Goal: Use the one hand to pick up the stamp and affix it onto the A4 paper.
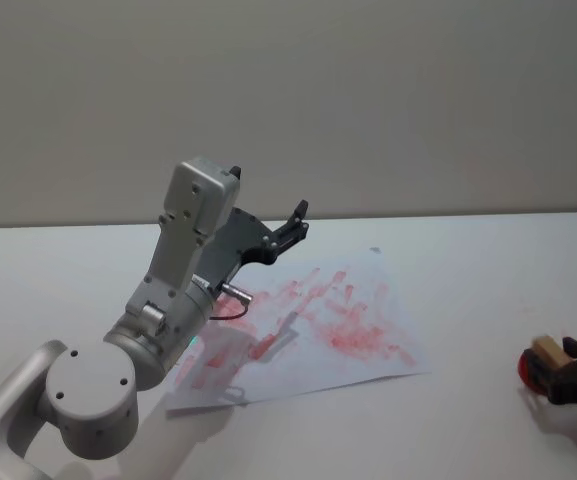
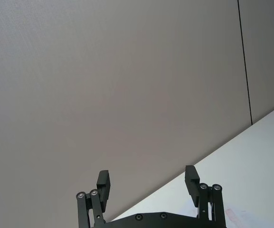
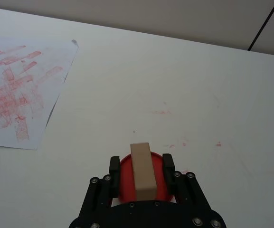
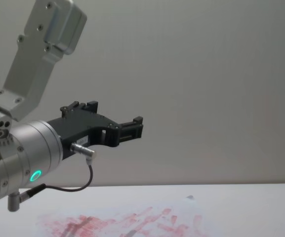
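We see a plain white surface (image 1: 468, 280) running back to a pale wall. On it lies the A4 paper (image 1: 368, 300), flat and angled, smeared with red ink. Well apart to the right, a red round pad (image 3: 125, 183) sits on the surface, near faint red specks.

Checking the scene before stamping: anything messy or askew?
The A4 paper lies skewed on the table, thick with red smears. Faint red specks also mark the table itself near the right tool, which is open around the stamp over a red pad.
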Controlling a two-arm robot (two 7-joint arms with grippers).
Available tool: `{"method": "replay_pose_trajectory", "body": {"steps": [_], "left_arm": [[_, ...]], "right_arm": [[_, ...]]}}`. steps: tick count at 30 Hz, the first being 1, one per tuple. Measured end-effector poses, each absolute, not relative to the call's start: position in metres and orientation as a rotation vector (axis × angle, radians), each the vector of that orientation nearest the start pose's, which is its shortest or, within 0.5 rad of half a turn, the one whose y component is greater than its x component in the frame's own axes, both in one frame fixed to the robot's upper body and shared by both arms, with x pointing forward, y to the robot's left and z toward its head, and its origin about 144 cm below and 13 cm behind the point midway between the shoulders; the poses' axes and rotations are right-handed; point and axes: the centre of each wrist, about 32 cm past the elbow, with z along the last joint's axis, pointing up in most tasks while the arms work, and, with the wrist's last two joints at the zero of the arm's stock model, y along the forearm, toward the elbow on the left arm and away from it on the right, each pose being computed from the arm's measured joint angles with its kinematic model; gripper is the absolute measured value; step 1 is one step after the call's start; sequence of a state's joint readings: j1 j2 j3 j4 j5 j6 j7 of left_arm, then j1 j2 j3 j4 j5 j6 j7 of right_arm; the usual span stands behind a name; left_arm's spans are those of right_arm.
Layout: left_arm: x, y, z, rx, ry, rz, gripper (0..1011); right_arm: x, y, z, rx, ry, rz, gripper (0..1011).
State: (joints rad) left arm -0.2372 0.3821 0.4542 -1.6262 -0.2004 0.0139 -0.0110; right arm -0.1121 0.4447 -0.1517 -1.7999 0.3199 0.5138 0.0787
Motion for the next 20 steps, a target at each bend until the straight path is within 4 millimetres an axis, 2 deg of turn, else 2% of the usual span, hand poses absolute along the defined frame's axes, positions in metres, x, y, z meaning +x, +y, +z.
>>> {"method": "replay_pose_trajectory", "body": {"steps": [1, 2, 5, 8, 9, 10, 12, 14, 17, 20], "left_arm": [[0.492, 0.1984, 1.2044, 0.061, -0.268, 1.124, 1001], [0.492, 0.1984, 1.2044, 0.061, -0.268, 1.124, 1001], [0.492, 0.1984, 1.2044, 0.061, -0.268, 1.124, 1001], [0.492, 0.1984, 1.2044, 0.061, -0.268, 1.124, 1001], [0.492, 0.1984, 1.2044, 0.061, -0.268, 1.124, 1001], [0.492, 0.1984, 1.2044, 0.061, -0.268, 1.124, 1001], [0.492, 0.1984, 1.2044, 0.061, -0.268, 1.124, 1001], [0.492, 0.1984, 1.2044, 0.061, -0.268, 1.124, 1001], [0.492, 0.1984, 1.2044, 0.061, -0.268, 1.124, 1001], [0.492, 0.1984, 1.2044, 0.061, -0.268, 1.124, 1001]], "right_arm": [[0.4217, -0.2813, 1.1764, -0.459, 0.257, -1.258, 507], [0.422, -0.2812, 1.1761, -0.46, 0.258, -1.258, 578], [0.4226, -0.2811, 1.1756, -0.462, 0.258, -1.256, 636], [0.4229, -0.2809, 1.1754, -0.463, 0.259, -1.255, 756], [0.4231, -0.2809, 1.1752, -0.463, 0.259, -1.254, 756], [0.4233, -0.2808, 1.1752, -0.464, 0.259, -1.254, 811], [0.4235, -0.2807, 1.175, -0.465, 0.26, -1.253, 842], [0.4236, -0.2807, 1.1749, -0.465, 0.26, -1.253, 916], [0.4238, -0.2807, 1.1747, -0.466, 0.26, -1.253, 994], [0.424, -0.2807, 1.1746, -0.467, 0.26, -1.252, 1001]]}}
